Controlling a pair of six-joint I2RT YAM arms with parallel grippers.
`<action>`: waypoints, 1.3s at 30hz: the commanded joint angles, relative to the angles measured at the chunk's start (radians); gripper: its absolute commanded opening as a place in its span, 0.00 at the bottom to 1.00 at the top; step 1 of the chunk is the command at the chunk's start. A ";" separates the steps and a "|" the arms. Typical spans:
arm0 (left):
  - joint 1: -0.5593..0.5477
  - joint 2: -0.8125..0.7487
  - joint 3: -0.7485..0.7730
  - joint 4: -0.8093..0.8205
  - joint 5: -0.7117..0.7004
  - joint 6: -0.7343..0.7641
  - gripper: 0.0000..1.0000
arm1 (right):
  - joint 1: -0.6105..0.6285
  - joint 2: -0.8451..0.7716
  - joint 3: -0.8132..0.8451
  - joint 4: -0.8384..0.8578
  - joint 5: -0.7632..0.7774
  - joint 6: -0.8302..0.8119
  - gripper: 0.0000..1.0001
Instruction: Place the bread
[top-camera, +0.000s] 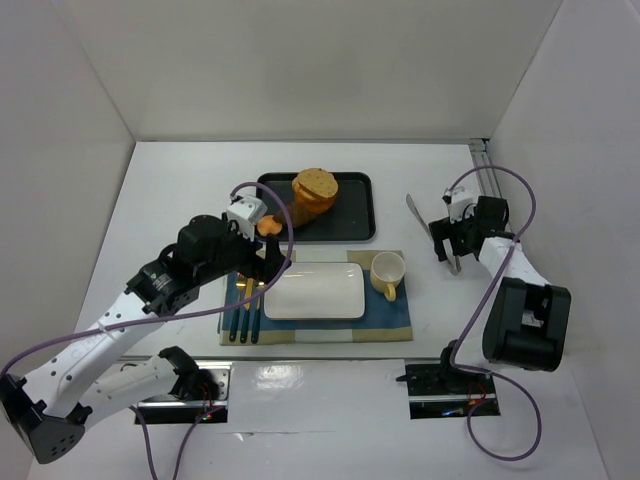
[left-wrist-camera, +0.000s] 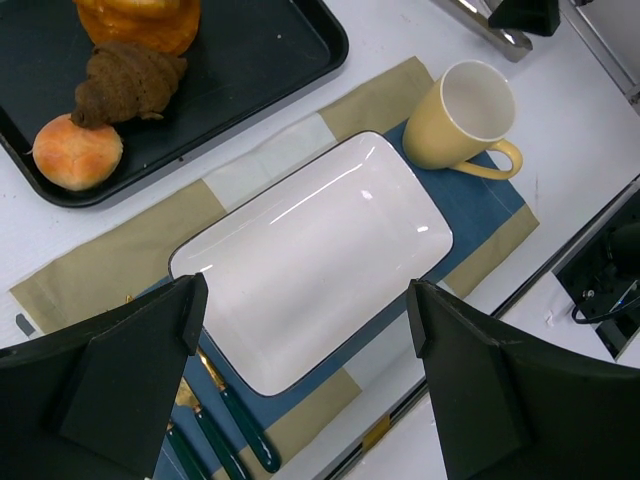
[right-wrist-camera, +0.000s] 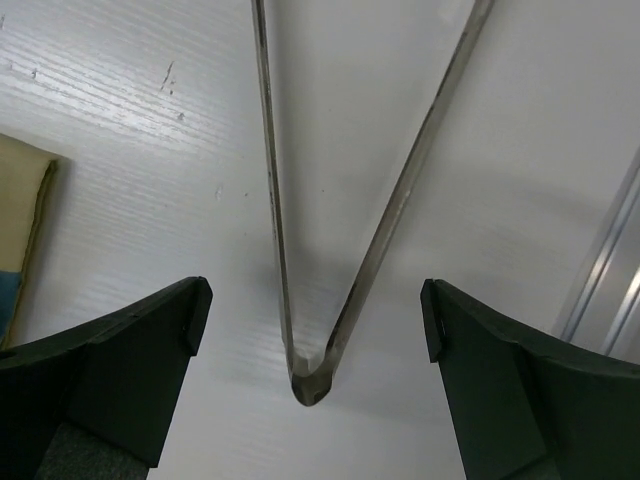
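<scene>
While the bread (top-camera: 314, 190) lies all together on the black tray (top-camera: 350, 208), beyond the white plate (top-camera: 315, 292), neither arm holds anything. The left gripper (left-wrist-camera: 305, 310) hangs above the plate with its fingers spread wide and empty. In its wrist view the three pieces sit up and to the left of it, at one corner of the tray. The round bun (left-wrist-camera: 77, 151) is nearest, the croissant (left-wrist-camera: 128, 80) is just behind it, and the golden slice (left-wrist-camera: 140, 18) is farthest. The long axis of the croissant runs slantwise across this view, with one tip toward the bun.

The right gripper (right-wrist-camera: 312, 310) is also released. Its fingers stand on both sides of the metal tongs (right-wrist-camera: 275, 200) and do not touch them. The joined end of the tongs points toward the gripper and the two arms open away from it, so their long axis lies in line with the gripper.

From above, the left arm is clearly nearer to the bread. The right gripper is well apart from the tray, on the other side of the cup (top-camera: 387, 270). I judge that the right arm must first close on the tongs, and that the bread then lies to its left.
</scene>
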 joint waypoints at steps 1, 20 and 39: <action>-0.003 -0.023 -0.007 0.054 0.026 0.015 1.00 | -0.003 0.054 0.034 0.077 -0.054 -0.053 1.00; -0.003 -0.013 -0.007 0.054 0.026 0.015 1.00 | -0.003 0.335 0.172 0.128 -0.024 -0.072 1.00; -0.003 -0.013 -0.016 0.054 -0.002 0.015 1.00 | -0.115 0.213 0.267 -0.133 -0.315 -0.093 0.00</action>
